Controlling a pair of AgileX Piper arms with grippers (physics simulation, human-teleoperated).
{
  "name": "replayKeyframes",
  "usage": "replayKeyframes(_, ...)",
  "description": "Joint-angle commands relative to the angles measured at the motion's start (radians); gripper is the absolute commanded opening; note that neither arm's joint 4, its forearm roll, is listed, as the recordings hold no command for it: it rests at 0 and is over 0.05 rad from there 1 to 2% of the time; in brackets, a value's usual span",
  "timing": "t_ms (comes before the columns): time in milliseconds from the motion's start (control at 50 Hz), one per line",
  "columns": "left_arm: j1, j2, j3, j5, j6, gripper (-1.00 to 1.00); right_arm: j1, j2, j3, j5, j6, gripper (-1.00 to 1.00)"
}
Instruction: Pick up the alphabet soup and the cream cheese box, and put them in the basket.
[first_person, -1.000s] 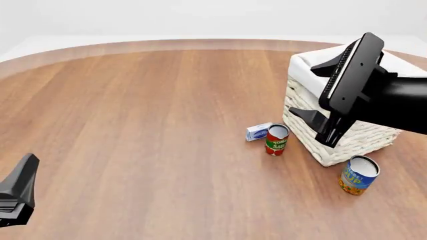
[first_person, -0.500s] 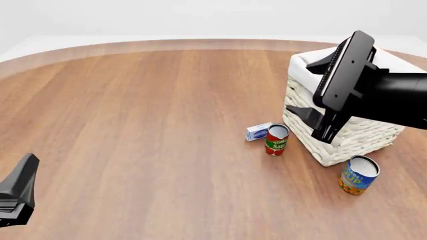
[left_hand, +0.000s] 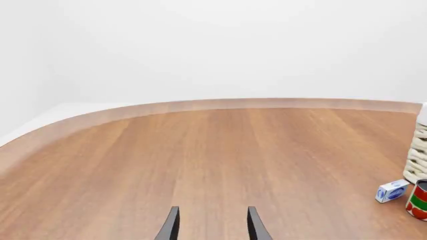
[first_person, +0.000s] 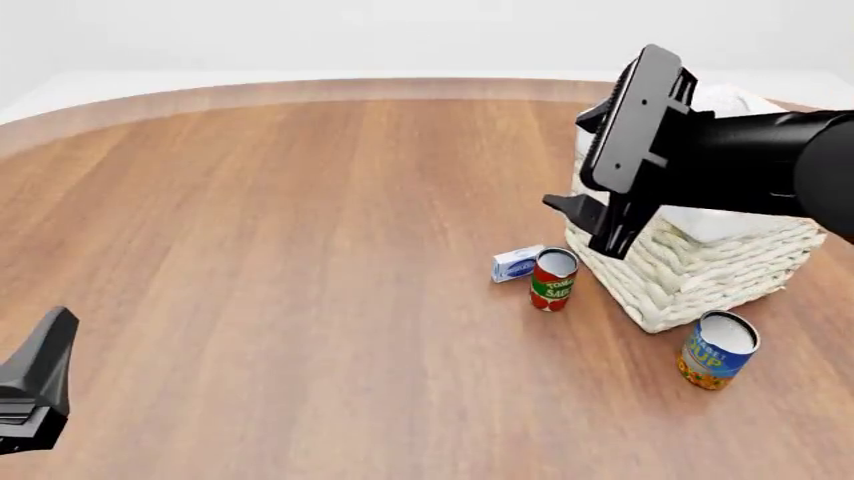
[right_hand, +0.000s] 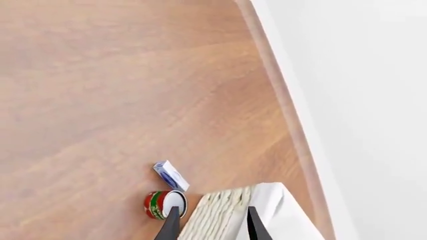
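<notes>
Brown wood grain covers the round table (first_person: 267, 250), and all the goods sit toward its right side. The wicker basket (first_person: 707, 270) stands there with its white cloth liner folded over the rim. Just left of its near corner stands a slim red-and-green can (first_person: 553, 279), and the cream cheese box (first_person: 515, 263) lies flat beside that can, so close that I cannot tell whether they touch. The soup can (first_person: 717, 349) (blue and yellow-orange label, pale top) stands upright off the basket's near corner, apart from the other two.

The right gripper (first_person: 579, 163) hangs in the air above the basket's left edge, its fingers spread apart with nothing between them; the right wrist view looks down past them onto the basket wall, the slim can and the box. The left gripper (left_hand: 212, 227) sits low at the near left of the table, well apart from everything, fingers parted and empty.
</notes>
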Motion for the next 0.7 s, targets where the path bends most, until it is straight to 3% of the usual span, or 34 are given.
replayKeyframes(20, 0.0, 0.0, 0.0, 0.0, 0.0, 1.0, 0.021, 0.059, -0.059, 0.043, 0.002, 1.0)
replayKeyframes(100, 0.0, 0.0, 0.0, 0.0, 0.0, 1.0, 0.031, 0.069, -0.094, 0.082, 0.005, 1.0)
replayKeyframes(120, 0.0, 0.0, 0.0, 0.0, 0.0, 1.0, 0.056, 0.069, -0.111, 0.103, 0.033, 1.0)
replayKeyframes(300, 0.0, 0.0, 0.0, 0.0, 0.0, 1.0, 0.035, 0.113, -0.131, 0.139, -0.018, 1.0)
replayKeyframes(700, 0.0, 0.0, 0.0, 0.0, 0.0, 1.0, 0.061, 0.172, -0.172, 0.215, -0.043, 1.0)
